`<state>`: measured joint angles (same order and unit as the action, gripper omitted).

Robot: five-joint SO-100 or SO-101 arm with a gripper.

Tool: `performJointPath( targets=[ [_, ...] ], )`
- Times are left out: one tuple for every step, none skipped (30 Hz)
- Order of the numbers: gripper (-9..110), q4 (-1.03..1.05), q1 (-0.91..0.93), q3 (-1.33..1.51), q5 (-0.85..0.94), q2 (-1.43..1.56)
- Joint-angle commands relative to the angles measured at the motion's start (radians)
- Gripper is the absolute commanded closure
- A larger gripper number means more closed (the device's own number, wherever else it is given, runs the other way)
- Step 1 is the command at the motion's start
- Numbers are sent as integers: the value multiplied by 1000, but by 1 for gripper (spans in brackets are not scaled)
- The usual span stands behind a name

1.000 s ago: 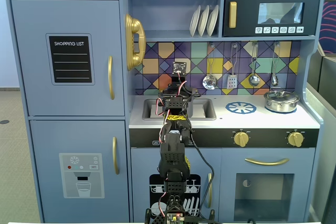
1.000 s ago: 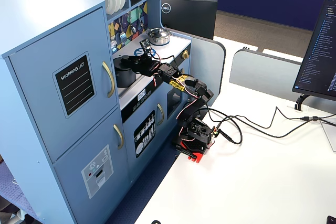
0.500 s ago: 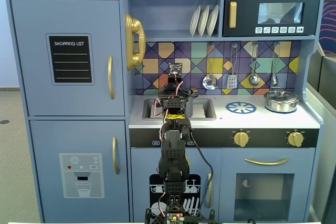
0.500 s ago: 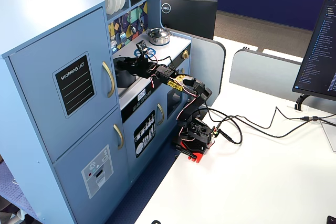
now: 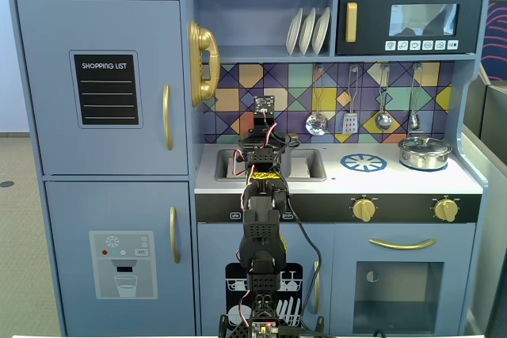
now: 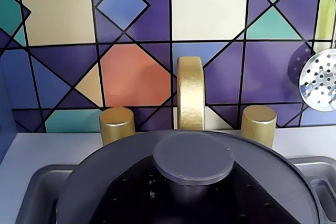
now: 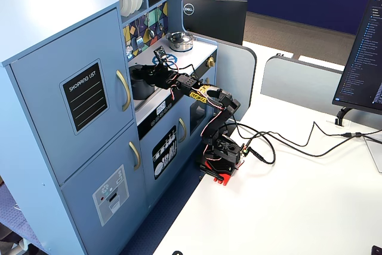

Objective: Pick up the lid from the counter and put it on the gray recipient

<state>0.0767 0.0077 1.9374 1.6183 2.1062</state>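
The dark gray lid point(image 6: 105, 163) fills the lower part of the wrist view, and its round knob point(image 6: 193, 157) sits in the middle. My gripper point(image 6: 191, 195) is shut on the stem under that knob, with a black finger point(image 6: 136, 200) on either side. In a fixed view the lid point(image 7: 141, 70) lies level on top of the gray recipient point(image 7: 141, 88), which stands in the sink. I cannot tell whether the lid rests on the rim. In the wrist view the lid hides the recipient. In the front fixed view my arm point(image 5: 261, 195) covers both.
A gold faucet point(image 6: 190, 93) and two gold taps point(image 6: 117, 124) stand just behind the sink point(image 6: 37, 192). A slotted spoon point(image 6: 320, 80) hangs on the tiled wall. The shiny steel pot point(image 5: 425, 152) sits at the counter's right. A shelf with plates point(image 5: 307, 31) overhangs.
The gripper has barely moved the lid, which was already over the gray recipient. The arm has barely moved.
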Motion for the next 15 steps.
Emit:
performJointPath(
  targets=[
    [102,-41,12,-71,25,3],
    [102,-43,12,-71,28,2],
    [102,-44,14,-71,34,2],
    [102,-46,15,-74,38,2],
    [102,-46,17,-77,46,2],
    [102,-46,20,-78,52,0],
    [102,-48,21,-78,55,0],
    [102,-48,23,-78,55,0],
    [102,-48,26,-78,55,0],
    [102,-43,28,-75,54,5],
    [101,-35,31,-69,55,11],
    [98,-31,34,-60,57,18],
    [93,-28,38,-51,52,26],
    [87,-6,48,-44,54,37],
    [83,26,58,-38,63,51]
  ],
)
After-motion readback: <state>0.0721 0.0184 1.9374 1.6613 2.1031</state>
